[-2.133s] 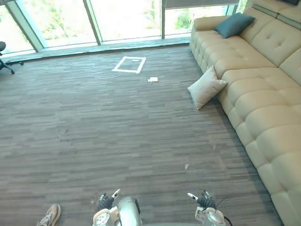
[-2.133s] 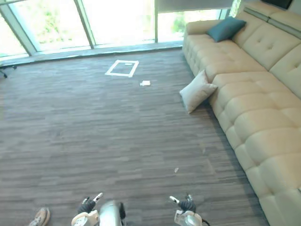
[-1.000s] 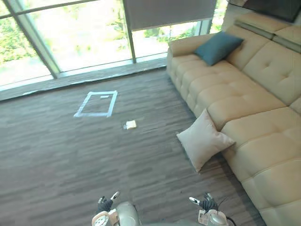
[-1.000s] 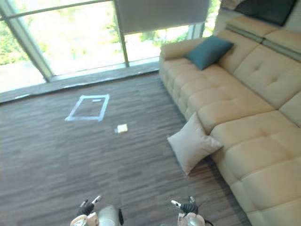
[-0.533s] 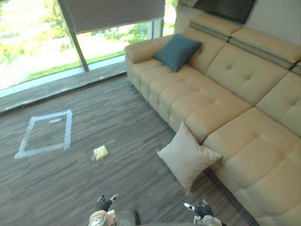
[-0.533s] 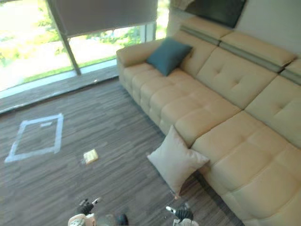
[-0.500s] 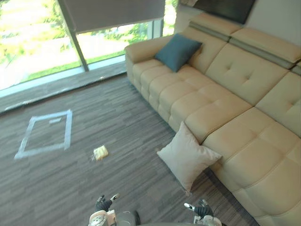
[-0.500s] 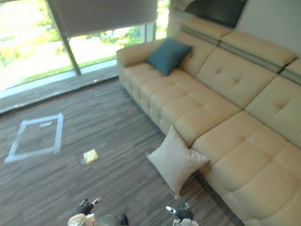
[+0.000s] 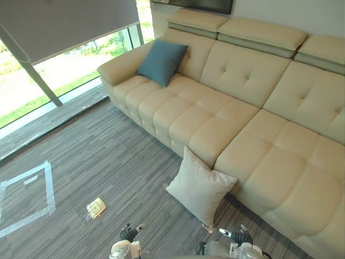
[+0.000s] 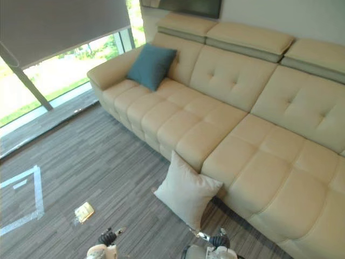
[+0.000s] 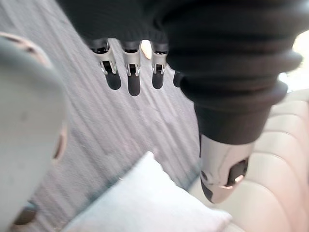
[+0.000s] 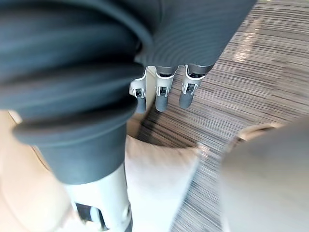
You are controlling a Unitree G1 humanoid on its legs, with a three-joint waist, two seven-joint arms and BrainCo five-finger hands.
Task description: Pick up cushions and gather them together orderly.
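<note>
A light beige cushion [image 9: 199, 186] stands on the floor on one corner, leaning against the front of the cream sofa [image 9: 280, 156]. A teal cushion [image 9: 161, 60] rests against the sofa's far armrest corner. My left hand [image 9: 128, 233] and right hand [image 9: 241, 237] hang low at the near edge, just short of the beige cushion. Both are open and hold nothing. In the left wrist view the fingers [image 11: 131, 77] hang tilted over the carpet beside the beige cushion [image 11: 145, 203]. The right wrist view shows relaxed fingers [image 12: 161, 94] over the carpet beside the same cushion [image 12: 161, 179].
A small yellowish object [image 9: 96, 207] lies on the grey striped carpet to my left. Beyond it, a square of pale tape [image 9: 27, 197] marks the floor. Windows with a lowered blind [image 9: 59, 21] run along the far left.
The camera has moved and turned towards the sofa, so the whole picture has shifted and the beige cushion now lies close ahead. Both hands stay low and open.
</note>
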